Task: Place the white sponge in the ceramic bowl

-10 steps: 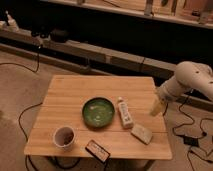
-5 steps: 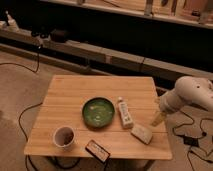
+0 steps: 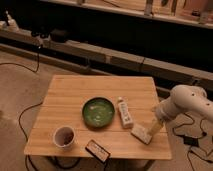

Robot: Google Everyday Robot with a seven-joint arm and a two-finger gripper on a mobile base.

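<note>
Reaching in from the right, the white, rounded arm [image 3: 186, 102] bent down over the right edge of the table [image 3: 75, 92], and the gripper [image 3: 155, 128] hung low near the front right corner. It was spread open, but whether it touched anything could not be told. The white sponge [image 3: 140, 133] lay flat on the wood just beside the gripper, on its left, close to the front edge and set at a slant. It looked like a small, soft, off-white block.

The ceramic bowl [image 3: 98, 111] stood near the middle of the table, well apart from the sponge: round, shallow, with a dark green glaze. Between bowl and sponge lay a white labelled bottle [image 3: 124, 112] on its side, just beside the bowl's right rim. A small white cup [image 3: 64, 136] with dark contents stood near the front left corner, and a dark flat box [image 3: 97, 150] lay at the front edge.

The tabletop was pale wooden planks, square-cornered, with bare room across its back half and left side. Dark cables [image 3: 29, 108] trailed over the floor on the left.
</note>
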